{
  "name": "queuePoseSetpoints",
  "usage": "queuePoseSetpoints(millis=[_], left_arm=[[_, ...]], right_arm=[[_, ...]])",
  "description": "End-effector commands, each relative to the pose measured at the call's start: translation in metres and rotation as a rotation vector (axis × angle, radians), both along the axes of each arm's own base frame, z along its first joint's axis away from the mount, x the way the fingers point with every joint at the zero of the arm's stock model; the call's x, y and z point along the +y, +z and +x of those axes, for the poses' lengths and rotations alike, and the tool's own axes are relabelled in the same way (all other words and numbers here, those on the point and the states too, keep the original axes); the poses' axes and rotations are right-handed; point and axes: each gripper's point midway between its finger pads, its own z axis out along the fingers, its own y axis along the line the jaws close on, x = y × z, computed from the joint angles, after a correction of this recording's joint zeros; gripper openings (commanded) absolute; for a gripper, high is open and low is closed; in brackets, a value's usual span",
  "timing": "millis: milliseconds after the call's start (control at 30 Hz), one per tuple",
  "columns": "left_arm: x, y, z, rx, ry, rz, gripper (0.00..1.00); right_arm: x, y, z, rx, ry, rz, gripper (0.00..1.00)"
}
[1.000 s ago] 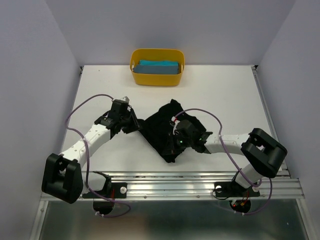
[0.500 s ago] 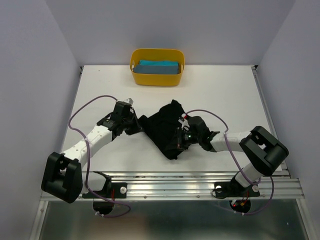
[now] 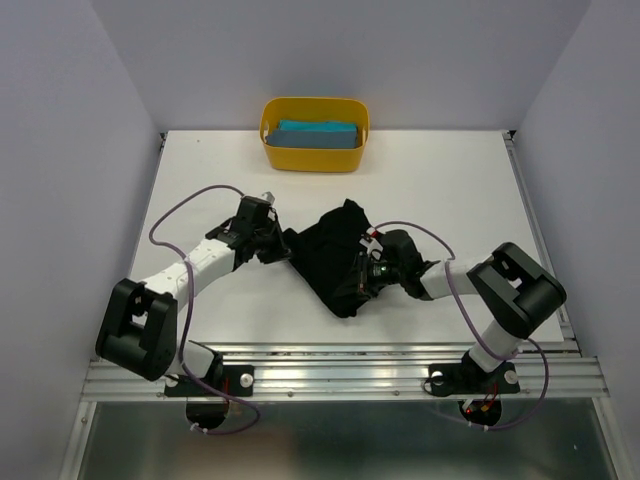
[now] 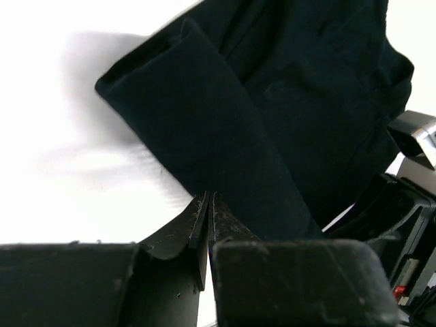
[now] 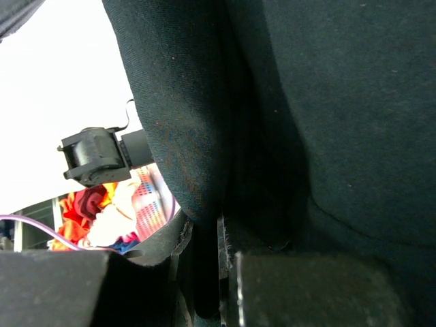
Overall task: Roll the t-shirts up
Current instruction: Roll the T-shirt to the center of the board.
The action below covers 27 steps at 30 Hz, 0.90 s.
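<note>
The black t-shirt (image 3: 325, 250) lies bunched and partly folded at the middle of the white table (image 3: 460, 190). My left gripper (image 3: 274, 245) is at its left corner; in the left wrist view the gripper (image 4: 208, 199) is shut above the edge of the black cloth (image 4: 286, 102). My right gripper (image 3: 366, 277) is at the shirt's near right edge; in the right wrist view it (image 5: 204, 228) is shut on a fold of the black cloth (image 5: 327, 102). The teal-blue t-shirt (image 3: 318, 133) lies folded in the yellow tub.
The yellow tub (image 3: 268, 150) stands at the back middle of the table. Purple cables loop from both arms over the table. A metal rail (image 3: 340, 372) runs along the near edge. Grey walls close in both sides.
My left gripper has moved right with the shirt's left corner. My right gripper has shifted slightly right and farther back. The shirt is bunched narrower.
</note>
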Motion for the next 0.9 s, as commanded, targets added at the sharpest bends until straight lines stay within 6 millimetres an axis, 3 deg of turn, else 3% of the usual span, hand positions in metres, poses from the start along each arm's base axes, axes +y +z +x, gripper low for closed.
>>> queuePoseSetpoints(millis=[0, 600, 700, 733, 767, 800, 833, 867], left_arm=[[-0.014, 0.015, 0.024, -0.078, -0.034, -0.019, 0.15], [-0.043, -0.015, 0.048, -0.020, -0.106, -0.034, 0.12], [-0.046, -0.014, 0.050, -0.022, -0.120, -0.028, 0.12], [-0.047, -0.015, 0.052, -0.018, -0.124, -0.027, 0.12], [-0.048, -0.016, 0.051, -0.011, -0.130, -0.023, 0.12], [-0.049, -0.018, 0.053, -0.008, -0.139, -0.016, 0.12], [-0.050, -0.021, 0.051, 0.003, -0.146, -0.009, 0.12], [-0.051, -0.021, 0.051, 0.006, -0.151, -0.007, 0.12]], right_arm=[[-0.003, 0.007, 0.003, 0.003, -0.001, 0.055, 0.01], [-0.025, -0.017, 0.008, 0.023, -0.071, -0.005, 0.03], [-0.028, -0.014, 0.012, 0.011, -0.091, -0.010, 0.25], [-0.033, -0.021, 0.008, 0.027, -0.087, -0.050, 0.38], [-0.034, -0.016, 0.017, -0.016, -0.110, -0.077, 0.44], [-0.042, -0.023, 0.012, -0.011, -0.097, -0.146, 0.59], [-0.045, -0.020, 0.016, -0.036, -0.106, -0.176, 0.66], [-0.047, -0.002, 0.030, -0.117, -0.142, -0.195, 0.69]])
